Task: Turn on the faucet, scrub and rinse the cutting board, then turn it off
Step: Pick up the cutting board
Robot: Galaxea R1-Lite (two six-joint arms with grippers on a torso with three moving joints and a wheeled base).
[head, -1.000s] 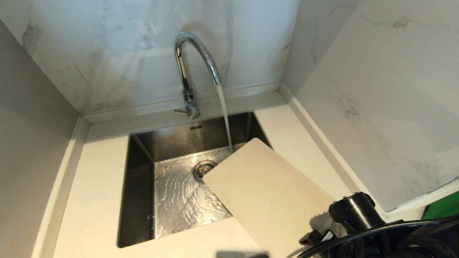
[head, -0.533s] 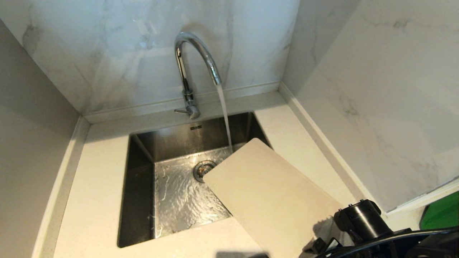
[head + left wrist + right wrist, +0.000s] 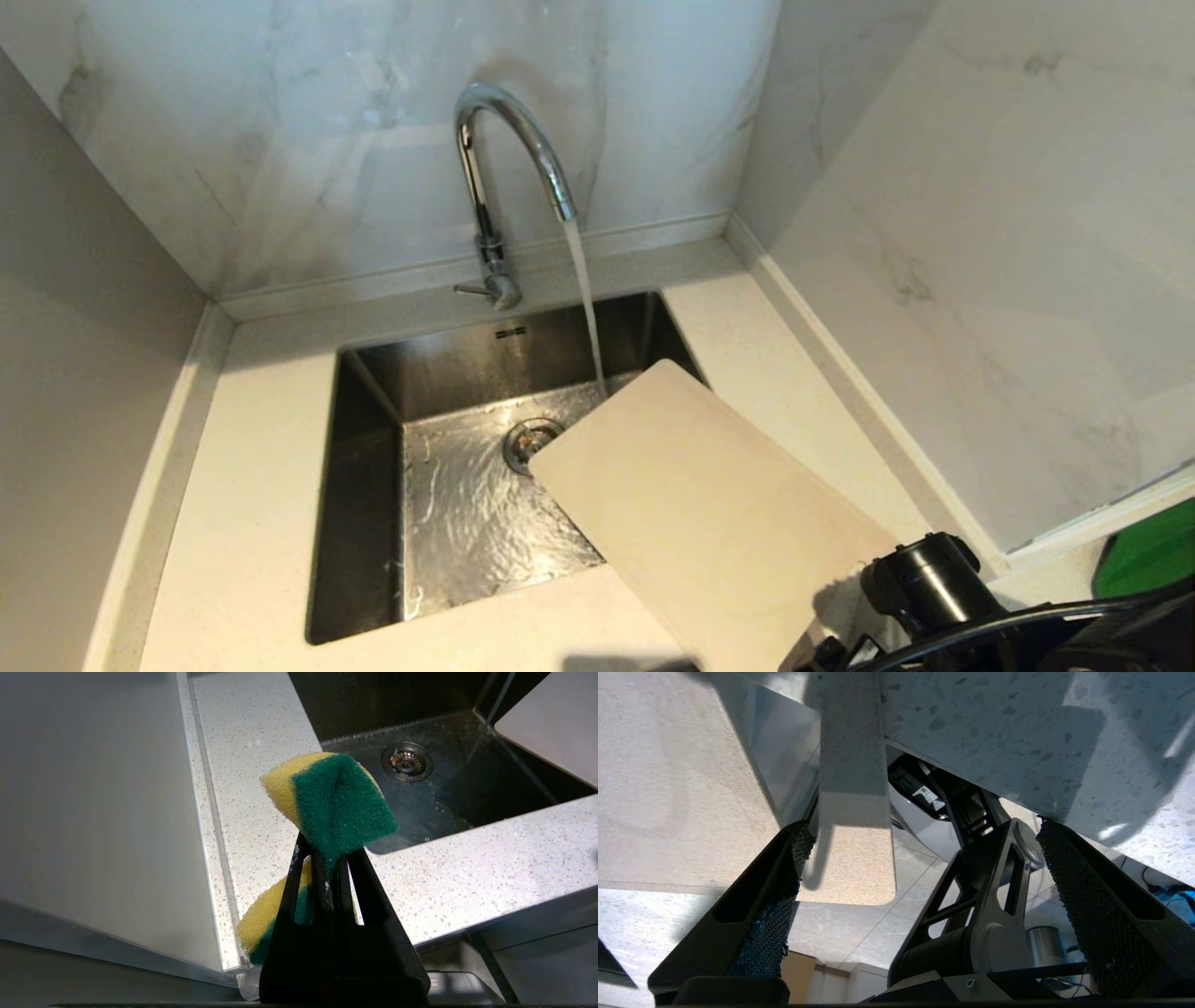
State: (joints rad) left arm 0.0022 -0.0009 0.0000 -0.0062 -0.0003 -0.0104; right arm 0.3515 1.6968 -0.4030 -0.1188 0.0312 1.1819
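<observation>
Left of the square stainless steel sink point(image 3: 373, 504), over the speckled white counter point(image 3: 261, 732), the left gripper point(image 3: 327, 858) pinches a folded yellow and green sponge point(image 3: 336, 798). Behind the sink, the tall chrome gooseneck faucet point(image 3: 485, 168) is running, its stream point(image 3: 583, 299) falling into the basin just beyond the far corner of the large pale beige rectangular cutting board point(image 3: 700, 504). That board lies tilted across the sink's right rim, overhanging the counter's front edge. At its near end, the right gripper point(image 3: 920, 858) stands spread wide, one finger at the board's edge, gripping nothing. Judging from this, turning on is done; scrubbing, rinsing and shutting off appear left.
</observation>
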